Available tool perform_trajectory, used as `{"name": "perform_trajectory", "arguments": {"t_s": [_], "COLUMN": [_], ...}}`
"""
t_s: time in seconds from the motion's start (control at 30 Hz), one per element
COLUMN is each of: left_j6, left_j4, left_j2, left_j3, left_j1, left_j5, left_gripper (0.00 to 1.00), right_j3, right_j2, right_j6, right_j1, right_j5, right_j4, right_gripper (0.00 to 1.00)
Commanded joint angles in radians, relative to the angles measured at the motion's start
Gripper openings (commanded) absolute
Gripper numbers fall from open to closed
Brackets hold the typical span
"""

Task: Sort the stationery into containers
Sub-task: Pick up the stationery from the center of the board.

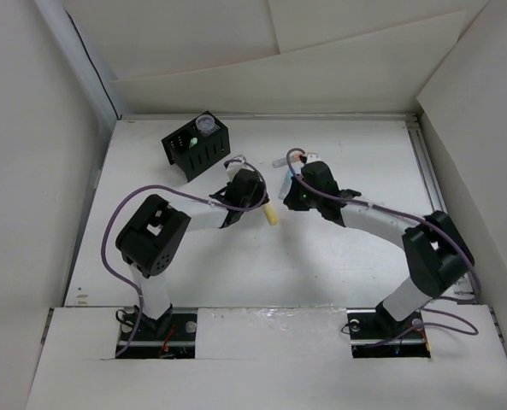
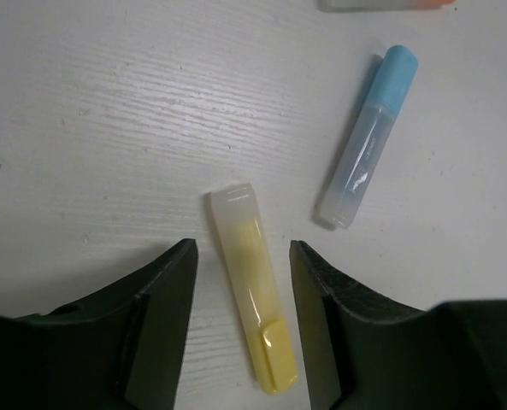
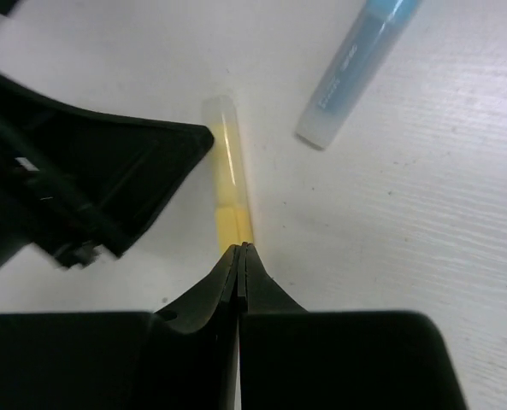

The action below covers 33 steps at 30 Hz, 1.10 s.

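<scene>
Roll [image 1: 206, 125] and, seemingly, a green marker [image 1: 181, 139] sit in the organiser [image 1: 203, 155] at the desk's [image 1: 338, 273] far-left corner. Mid-desk, the left pincer [image 2: 242, 252], spread, straddles the yellow marker [image 2: 249, 290]; the right pincer [image 3: 238, 256] is pressed together, empty. The blue marker [image 2: 364, 145] lies unsorted.

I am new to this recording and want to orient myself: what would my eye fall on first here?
The yellow marker lies flat between the open jaws of the left gripper, not gripped. The shut right gripper points its tips at one end of it. A light blue marker lies beside it; the black organiser stands farther back, left.
</scene>
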Motion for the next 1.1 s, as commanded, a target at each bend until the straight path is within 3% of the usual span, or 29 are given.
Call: {"name": "perform_trajectory", "arguments": {"t_s": [0.0,0.07,0.2,0.33,1.07], "left_j6": [0.041,0.064,0.085,0.095,0.124], "left_j4": [-0.055,-0.099,-0.173,-0.215,-0.373], "left_j2": [0.016,0.051,0.107,0.147,0.240], "left_j3": [0.086,0.118,0.204,0.238,0.363], "left_j1": [-0.016,-0.028,-0.050,-0.062,-0.091], "left_j5": [-0.070,-0.128,-0.194,-0.242,-0.366], "left_gripper": [0.43,0.41,0.37,0.35,0.31], "right_j3": [0.002,-0.007,-0.032,-0.067,-0.155], "right_j2": [-0.131,-0.177,-0.293,-0.368,-0.528], "right_j6": [-0.016,-0.027,-0.036,-0.036,-0.045], "right_j1": [-0.017,-0.017,-0.027,-0.036,-0.117], "right_j5": [0.021,0.030,0.030,0.021,-0.067], "right_j4": [0.007,-0.008,-0.018,-0.018,0.001], "right_gripper": [0.03,0.08,0.31,0.43,0.49]}}
